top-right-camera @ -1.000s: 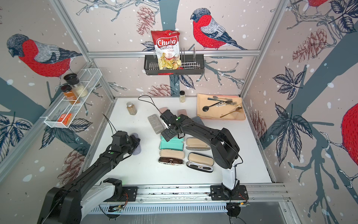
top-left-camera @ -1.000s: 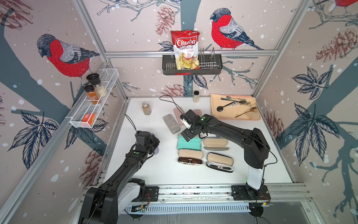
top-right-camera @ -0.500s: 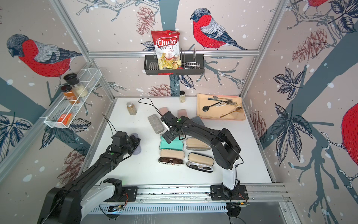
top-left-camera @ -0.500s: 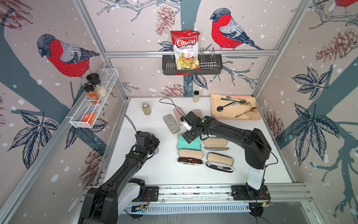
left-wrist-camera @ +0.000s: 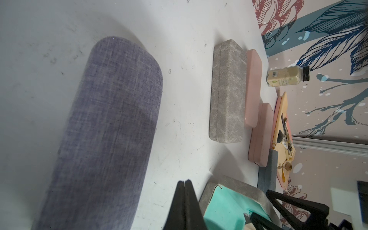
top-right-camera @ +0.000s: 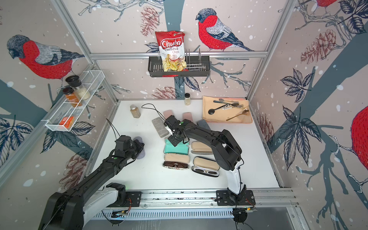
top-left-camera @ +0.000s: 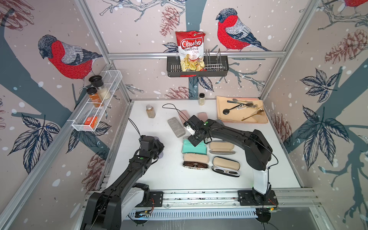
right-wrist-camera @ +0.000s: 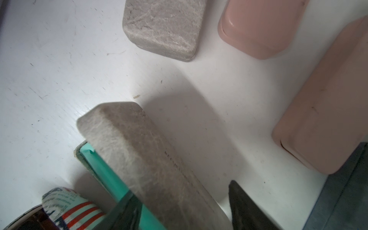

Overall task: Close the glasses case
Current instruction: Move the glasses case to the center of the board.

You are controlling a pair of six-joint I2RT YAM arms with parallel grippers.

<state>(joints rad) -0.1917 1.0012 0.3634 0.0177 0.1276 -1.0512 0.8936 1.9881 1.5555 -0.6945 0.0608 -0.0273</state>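
Observation:
The glasses case [top-left-camera: 194, 149] [top-right-camera: 176, 149] lies open mid-table, grey outside with teal lining [left-wrist-camera: 225, 207]. Its grey lid [right-wrist-camera: 151, 159] stands raised and tilted between the fingers of my right gripper [right-wrist-camera: 183, 192] [top-left-camera: 194, 139] [top-right-camera: 175, 140]. One finger [right-wrist-camera: 127, 215] lies on the teal inner side. The other finger [right-wrist-camera: 245, 205] stands clear of the lid's outer face, so the jaws are open around it. My left gripper [left-wrist-camera: 184, 181] [top-left-camera: 160, 150] is shut on nothing, low beside a closed purple case [left-wrist-camera: 111, 129] [top-right-camera: 137, 138].
A closed grey case [top-left-camera: 175, 127] and two pink cases [top-left-camera: 183, 117] [top-left-camera: 202, 115] lie behind the open one. Beige cases [top-left-camera: 221, 148], one holding sunglasses [top-left-camera: 196, 165] and one white glasses [top-left-camera: 226, 171], lie in front. A cutlery mat [top-left-camera: 256, 119] and two bottles [top-left-camera: 150, 111] [top-left-camera: 201, 99] stand at the back.
My right gripper has come down and nearer over the case's lid, and its jaws have narrowed around it. The left arm has not moved.

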